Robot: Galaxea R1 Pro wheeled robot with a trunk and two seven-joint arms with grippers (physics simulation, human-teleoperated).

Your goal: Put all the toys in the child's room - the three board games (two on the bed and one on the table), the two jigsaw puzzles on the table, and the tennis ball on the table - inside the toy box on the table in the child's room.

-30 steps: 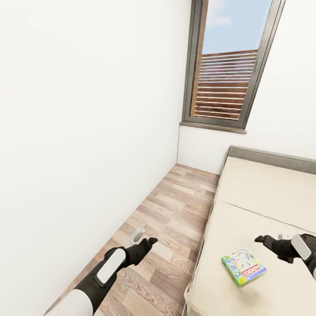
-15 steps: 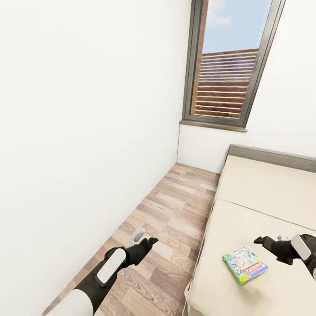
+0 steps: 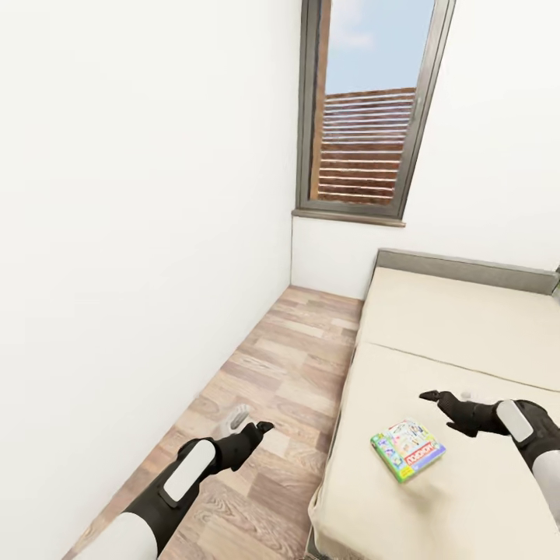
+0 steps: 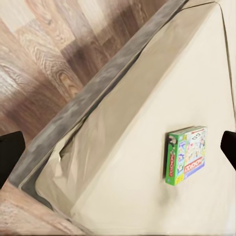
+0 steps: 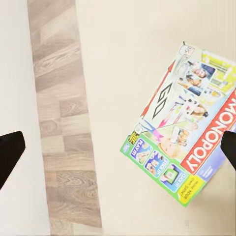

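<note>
Bed [image 3: 435,327] | view panned right | board game [image 3: 407,449] unmoved | right gripper [image 3: 434,397] above

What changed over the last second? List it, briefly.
The whole head view shifted, so the camera turned; window and bed slid left in frame. The right gripper is still just past the board game. Nothing was grasped: the game lies flat on the bed, and the left gripper stays over the floor.

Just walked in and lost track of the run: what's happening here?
The robot stands beside the bed, facing the window. One board game, a Monopoly box, lies flat on the mattress near the floor-side edge. The right claw hovers open above the bed just beyond the box, holding nothing. The left claw hangs open over the wood floor. Nothing is picked up yet.
</note>
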